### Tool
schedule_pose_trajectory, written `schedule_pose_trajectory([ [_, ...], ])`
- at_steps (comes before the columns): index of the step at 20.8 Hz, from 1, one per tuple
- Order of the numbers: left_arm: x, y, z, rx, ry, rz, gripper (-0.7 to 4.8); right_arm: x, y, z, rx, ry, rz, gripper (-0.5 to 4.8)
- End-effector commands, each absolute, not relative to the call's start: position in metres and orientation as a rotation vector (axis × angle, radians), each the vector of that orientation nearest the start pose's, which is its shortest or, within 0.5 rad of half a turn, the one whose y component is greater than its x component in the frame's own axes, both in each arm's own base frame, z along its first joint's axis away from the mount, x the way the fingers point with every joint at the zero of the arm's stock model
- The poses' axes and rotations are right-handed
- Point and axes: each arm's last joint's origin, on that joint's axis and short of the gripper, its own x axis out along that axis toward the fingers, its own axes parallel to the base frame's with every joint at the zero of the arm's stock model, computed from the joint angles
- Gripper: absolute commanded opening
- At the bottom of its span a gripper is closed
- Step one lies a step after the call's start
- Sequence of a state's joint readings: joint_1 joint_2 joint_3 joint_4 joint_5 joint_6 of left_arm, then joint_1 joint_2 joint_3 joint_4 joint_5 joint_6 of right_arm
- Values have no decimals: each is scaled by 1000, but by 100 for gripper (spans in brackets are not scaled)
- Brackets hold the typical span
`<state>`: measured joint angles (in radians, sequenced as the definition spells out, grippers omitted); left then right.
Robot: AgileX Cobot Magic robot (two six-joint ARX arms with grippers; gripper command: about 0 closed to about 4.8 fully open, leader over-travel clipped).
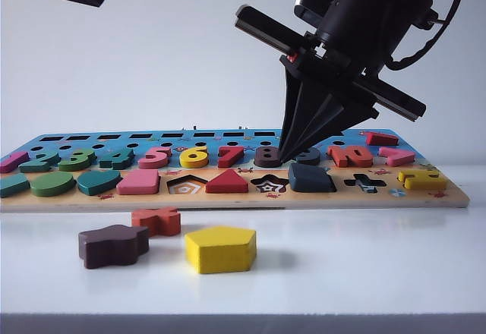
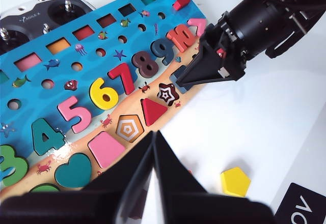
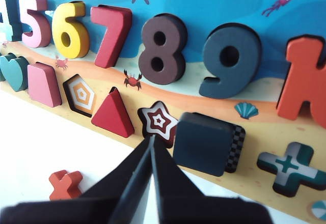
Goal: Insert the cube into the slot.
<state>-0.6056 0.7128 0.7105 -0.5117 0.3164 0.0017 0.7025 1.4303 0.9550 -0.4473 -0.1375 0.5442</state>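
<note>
Dark navy cube [image 3: 205,142] lying askew over checkerboard slot [image 3: 236,147], partly seated

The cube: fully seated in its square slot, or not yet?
Not fully seated. In the right wrist view the cube lies shifted over the slot, leaving a checkerboard strip uncovered along one edge.

Lying on the puzzle board [image 1: 228,200] in its front row: the cube [image 3: 202,142], just right of the star recess [image 3: 159,122] and left of the cross recess [image 3: 286,166], resting partly over the slot [image 3: 236,146], shifted toward the star so a strip of floor shows on the far side. Behind it, the numerals 8 [image 3: 162,49] and 9 [image 3: 229,60]. Poised with closed tips above the board near the cube: the right gripper [image 1: 285,158]. Hanging before the board over the table [image 1: 364,258]: the left gripper [image 2: 153,137], tips together. On the table before the board: a pentagon block [image 1: 221,248], a star block [image 1: 114,244] left of it, a cross block [image 1: 156,221] between them, nearer the board
</note>
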Motion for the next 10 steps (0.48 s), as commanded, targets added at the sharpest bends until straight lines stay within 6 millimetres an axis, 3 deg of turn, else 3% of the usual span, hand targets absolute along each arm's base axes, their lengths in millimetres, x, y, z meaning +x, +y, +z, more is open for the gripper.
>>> schedule_pose_trajectory([
  [1,120,-94,288,73,518,-909,17,217,190,232,222,1057,510,-8],
  [10,126,-98,288,71,501,-910,17,218,190,232,219,1058,506,-8],
])
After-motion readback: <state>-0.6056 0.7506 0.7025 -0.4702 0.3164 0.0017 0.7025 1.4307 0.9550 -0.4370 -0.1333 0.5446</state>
